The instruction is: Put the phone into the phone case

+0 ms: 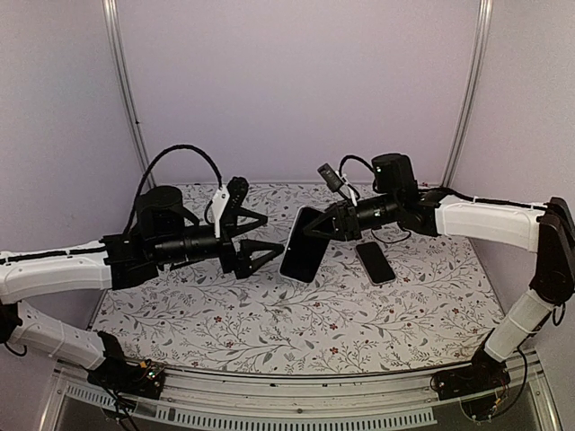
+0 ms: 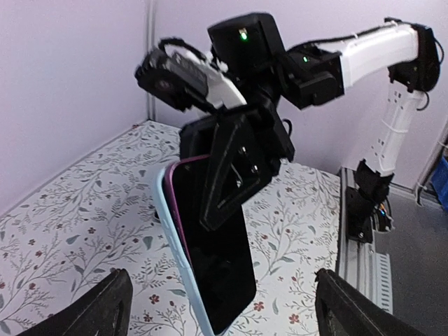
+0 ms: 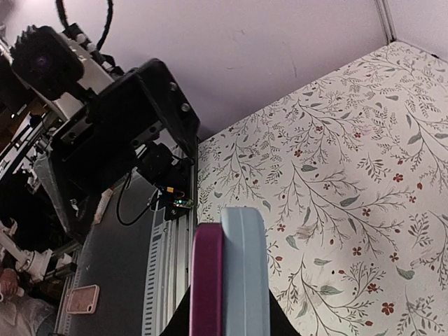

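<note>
Top external view: a floral table point(image 1: 359, 314) fills the floor of the scene, with the left arm point(image 1: 54, 274) reaching in from the left and the right arm point(image 1: 485, 220) from the right, so that their wrists face each other over the middle. The right gripper point(image 1: 316, 229) is clamped on the upper end of the phone point(image 1: 304, 244), which hangs tilted above the table's centre, its dark screen turned toward the external camera. The left wrist view shows the phone's purple edge lying against a pale blue case point(image 2: 171, 224), both pinched together between the right fingers; the right wrist view shows the two edges side by side. Whether the phone is fully seated in the case is hard to tell. The left gripper point(image 1: 275, 232) stands just left of the phone with its jaws wide apart, holding nothing. A second phone point(image 1: 375, 262), it seems, lies flat on the table to the right.
</note>
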Action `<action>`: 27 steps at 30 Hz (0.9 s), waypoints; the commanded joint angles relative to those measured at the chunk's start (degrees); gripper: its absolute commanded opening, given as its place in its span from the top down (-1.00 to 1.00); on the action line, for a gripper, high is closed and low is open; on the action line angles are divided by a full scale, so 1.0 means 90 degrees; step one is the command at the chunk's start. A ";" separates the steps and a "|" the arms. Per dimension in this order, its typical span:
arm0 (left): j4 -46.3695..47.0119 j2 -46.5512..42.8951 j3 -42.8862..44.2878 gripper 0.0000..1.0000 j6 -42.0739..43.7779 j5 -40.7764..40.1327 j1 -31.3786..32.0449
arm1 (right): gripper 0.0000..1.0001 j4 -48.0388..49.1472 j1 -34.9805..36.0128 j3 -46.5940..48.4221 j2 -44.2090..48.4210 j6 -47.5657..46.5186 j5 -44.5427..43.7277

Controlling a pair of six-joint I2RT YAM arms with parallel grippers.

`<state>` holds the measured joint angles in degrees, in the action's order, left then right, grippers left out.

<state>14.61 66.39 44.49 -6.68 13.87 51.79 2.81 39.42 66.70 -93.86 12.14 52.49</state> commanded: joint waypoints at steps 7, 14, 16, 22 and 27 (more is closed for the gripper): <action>-0.0428 0.1149 0.0381 -0.89 0.0291 0.1063 0.0046 | 0.94 -0.1108 0.0463 0.0402 0.0718 -0.1671 0.0057; 0.0463 0.1694 0.0322 -0.38 -0.0137 0.1455 0.0066 | 0.94 -0.1101 0.0723 0.0614 0.0902 -0.1769 -0.0353; 0.0486 0.1830 0.0349 -0.27 -0.0214 0.1659 0.0080 | 0.94 -0.1101 0.0718 0.0617 0.1017 -0.1805 -0.0498; 0.0998 0.1813 0.0189 0.00 -0.0388 0.1767 0.0133 | 0.94 -0.0999 0.0728 0.0617 0.1181 -0.1823 -0.0637; 0.1525 0.1956 0.0185 0.15 -0.0617 0.1974 0.0251 | 0.94 -0.0998 0.0752 0.0580 0.1171 -0.1808 -0.0746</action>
<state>22.15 83.05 46.74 -10.20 29.21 52.80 -8.95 45.74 70.02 -85.14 -3.92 46.57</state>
